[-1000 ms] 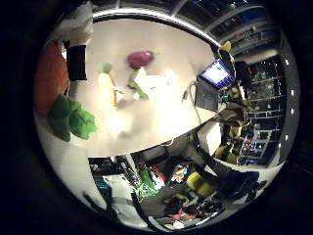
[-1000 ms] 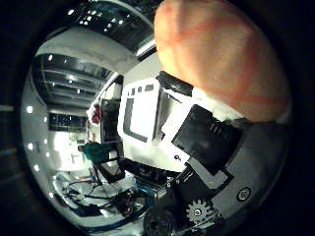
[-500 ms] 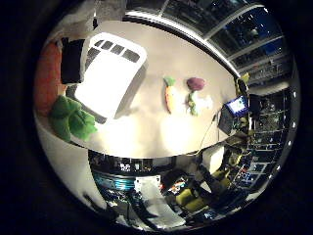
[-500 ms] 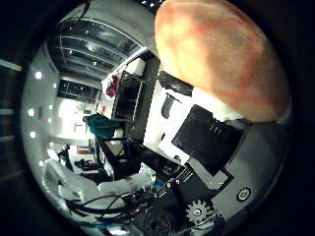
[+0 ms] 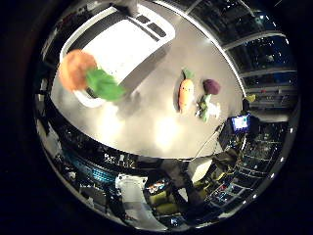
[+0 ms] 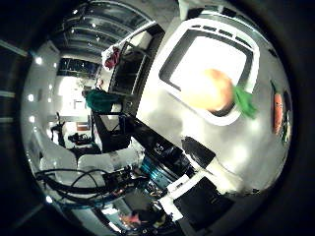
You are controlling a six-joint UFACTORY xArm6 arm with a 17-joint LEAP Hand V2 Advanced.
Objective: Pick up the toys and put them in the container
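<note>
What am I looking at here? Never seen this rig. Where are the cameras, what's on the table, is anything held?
This is a robot arm that ends in a fingered right hand. Both pictures come from very wide-angle cameras set in the hand's palm, one at the little finger side and one at the thumb side. They look out from the palm, here down onto a table with the room around it.

On the table stands a white container. An orange toy with green leaves shows over the container's rim. I cannot tell whether it is held, dropping or resting there.

A carrot toy and a purple toy lie side by side on the table, apart from the container. They have not been put away yet.

I cannot make out the hand itself in either view.
</note>
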